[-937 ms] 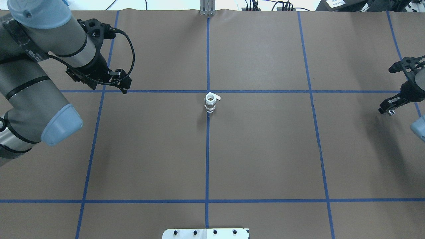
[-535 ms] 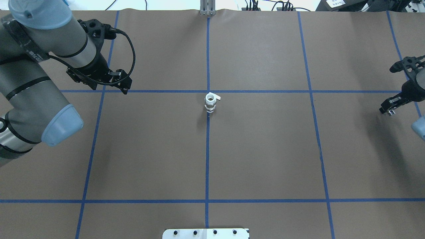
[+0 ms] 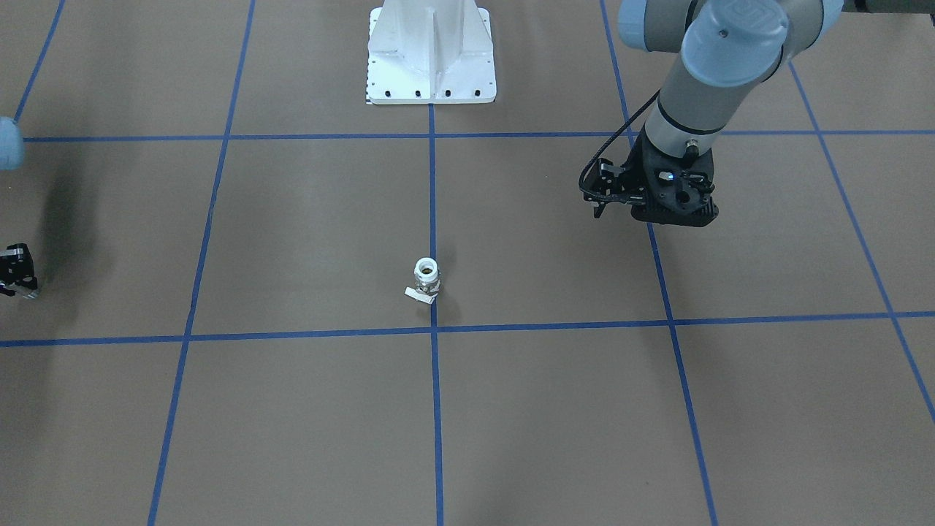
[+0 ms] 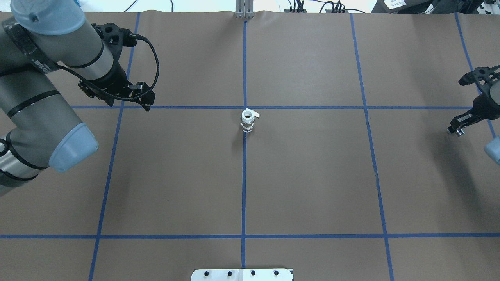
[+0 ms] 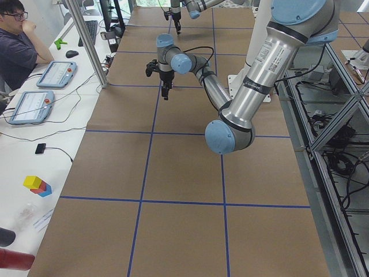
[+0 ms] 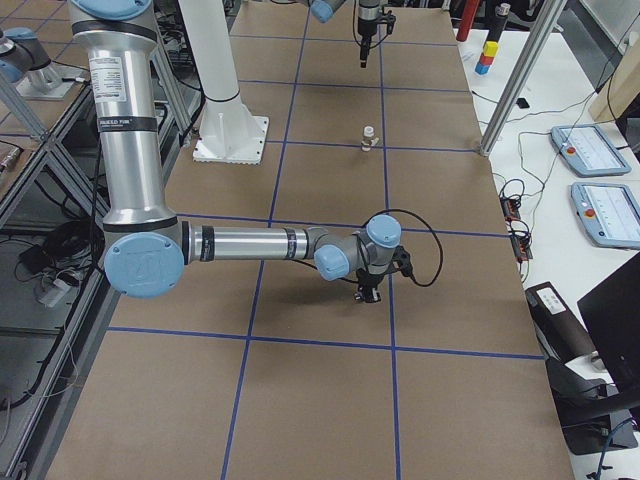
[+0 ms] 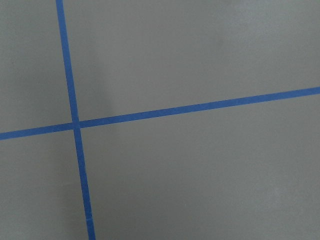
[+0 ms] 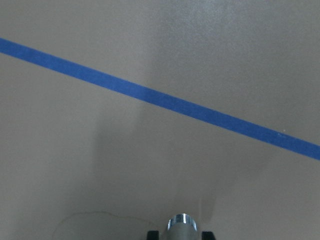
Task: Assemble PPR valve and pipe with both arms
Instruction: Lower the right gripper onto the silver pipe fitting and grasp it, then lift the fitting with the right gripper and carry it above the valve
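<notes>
The PPR valve stands upright at the table's centre where two blue tape lines cross, white collar and lever on top; it also shows in the front view and the right view. My right gripper hovers at the far right edge, shut on the small silvery pipe, whose end shows between the fingertips. It shows at the front view's left edge. My left gripper hangs over the table's left part, far from the valve, empty and apparently open; its wrist view shows only table.
The white bolted pedestal stands at the robot's side of the table. Blue tape lines grid the brown table. An operator, tablets and coloured blocks are on a side desk. A metal post stands at the far edge.
My right gripper with the pipe has barely moved. The left arm and the valve have barely moved.
</notes>
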{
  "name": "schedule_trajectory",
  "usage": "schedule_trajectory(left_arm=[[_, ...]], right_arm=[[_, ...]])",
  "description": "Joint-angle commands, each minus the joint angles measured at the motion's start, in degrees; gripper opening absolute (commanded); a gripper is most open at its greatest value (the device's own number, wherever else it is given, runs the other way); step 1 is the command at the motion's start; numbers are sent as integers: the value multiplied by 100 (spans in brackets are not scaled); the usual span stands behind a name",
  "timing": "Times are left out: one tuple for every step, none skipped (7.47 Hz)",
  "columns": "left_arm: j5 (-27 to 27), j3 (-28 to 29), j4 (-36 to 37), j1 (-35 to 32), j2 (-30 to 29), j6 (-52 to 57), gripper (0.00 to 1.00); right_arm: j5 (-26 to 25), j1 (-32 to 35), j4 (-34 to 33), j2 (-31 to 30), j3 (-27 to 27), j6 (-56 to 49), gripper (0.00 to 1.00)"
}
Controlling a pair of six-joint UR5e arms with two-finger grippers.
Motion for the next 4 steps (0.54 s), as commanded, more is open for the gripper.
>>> schedule_trajectory(left_arm=[[6, -4, 0, -7, 0, 0, 100], [-3, -4, 9, -34, 0, 43, 100], [-3, -4, 18, -42, 0, 52, 100], [6, -4, 9, -51, -8, 70, 100]], right_arm=[[346, 346, -47, 14, 65, 0, 0], [628, 645, -169, 110, 74, 0, 0], [639, 778, -597, 285, 213, 0, 0], [631, 814, -1358, 652, 415, 0, 0]])
